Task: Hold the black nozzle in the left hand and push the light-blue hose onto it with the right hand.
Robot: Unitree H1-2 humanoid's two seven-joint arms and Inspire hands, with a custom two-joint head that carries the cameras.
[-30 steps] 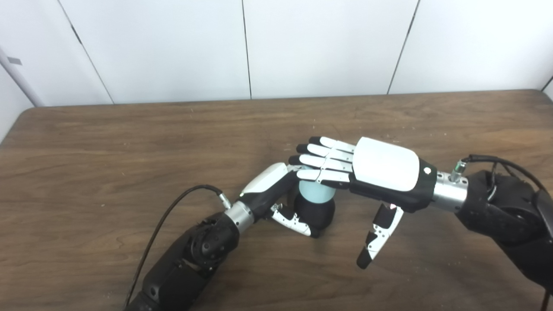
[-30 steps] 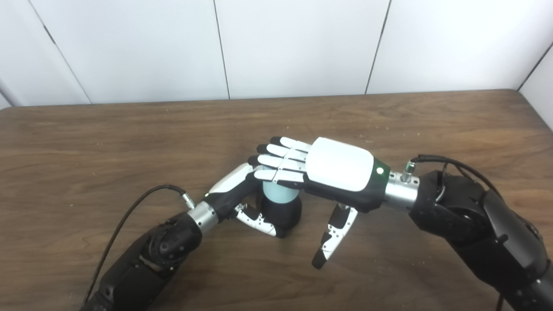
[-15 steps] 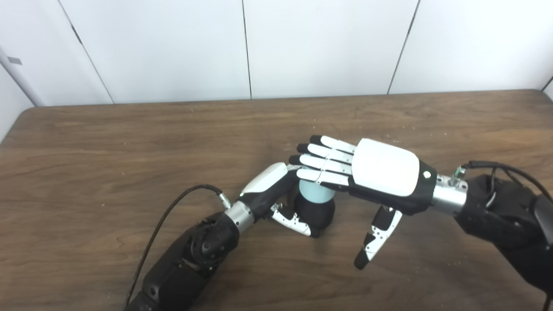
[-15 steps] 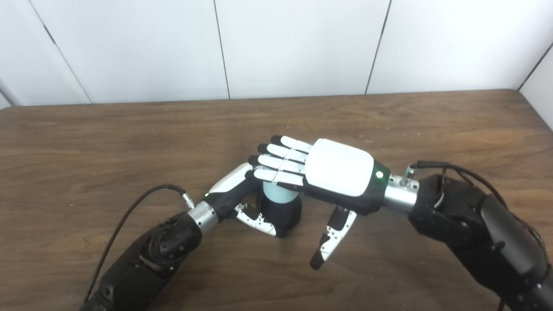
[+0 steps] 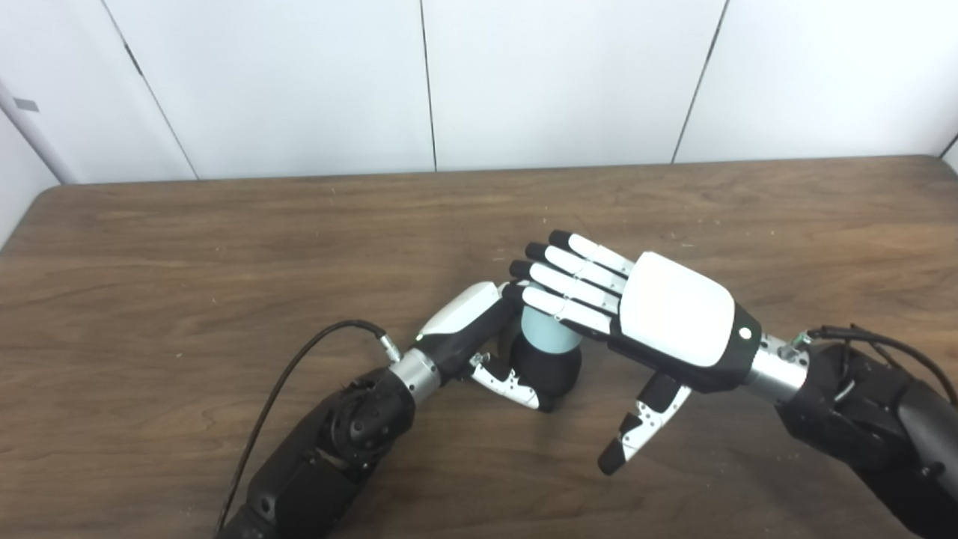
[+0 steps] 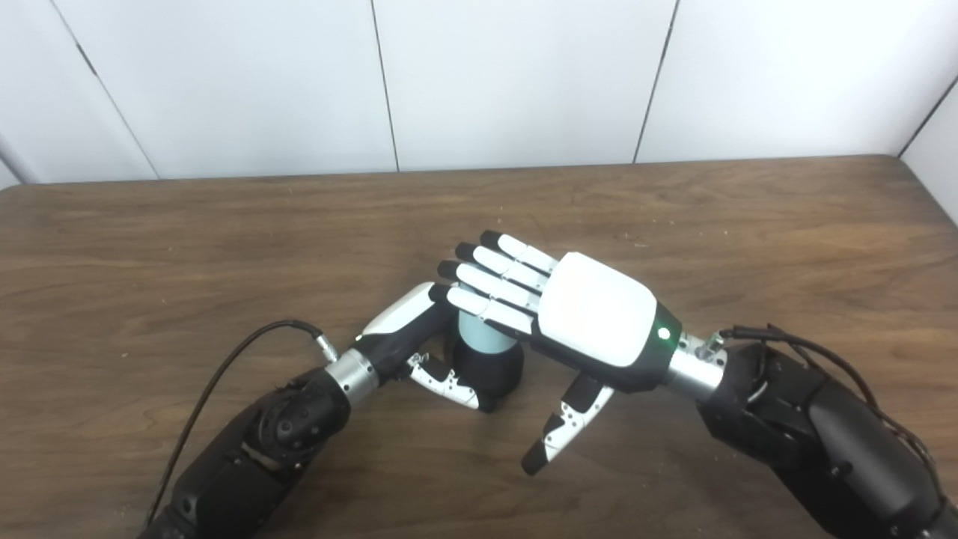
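Note:
A black nozzle stands upright on the table with a short light-blue hose seated on its top. My left hand is shut on the nozzle, thumb curled around its front. My right hand is open and flat, palm down; its fingers lie over the top of the light-blue hose, and its thumb hangs down free to the right of the nozzle. The hose's top end is hidden under those fingers.
The brown wooden table runs to a white panelled wall behind. A black cable loops from my left wrist over the tabletop. My right forearm fills the lower right corner.
My right arm has swung toward the near edge and the hand has turned, so its fingers now angle up-left across the hose top. The left hand, nozzle and hose have stayed put.

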